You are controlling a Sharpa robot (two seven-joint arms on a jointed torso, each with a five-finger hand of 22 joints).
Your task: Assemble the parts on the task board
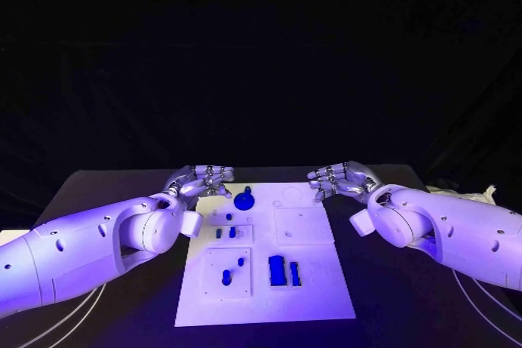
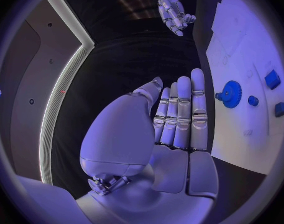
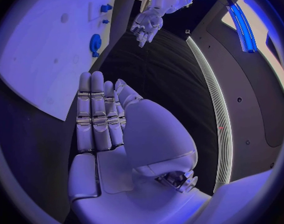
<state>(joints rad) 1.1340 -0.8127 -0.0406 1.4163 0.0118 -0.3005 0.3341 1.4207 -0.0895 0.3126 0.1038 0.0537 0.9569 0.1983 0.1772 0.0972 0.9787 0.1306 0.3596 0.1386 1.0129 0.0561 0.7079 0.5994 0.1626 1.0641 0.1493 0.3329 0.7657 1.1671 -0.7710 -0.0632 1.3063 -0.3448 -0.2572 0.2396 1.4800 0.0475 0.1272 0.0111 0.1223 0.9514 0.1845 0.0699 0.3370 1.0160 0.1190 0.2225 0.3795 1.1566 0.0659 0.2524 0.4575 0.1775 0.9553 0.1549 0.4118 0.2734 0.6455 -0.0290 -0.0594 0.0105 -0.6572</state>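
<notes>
Fingers [image 2: 182, 112] straight, empty; task board [image 1: 315, 287] parts tiny.

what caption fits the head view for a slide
Both hands, left and right, hover open at the far end of the white board holding small blue parts.
</notes>
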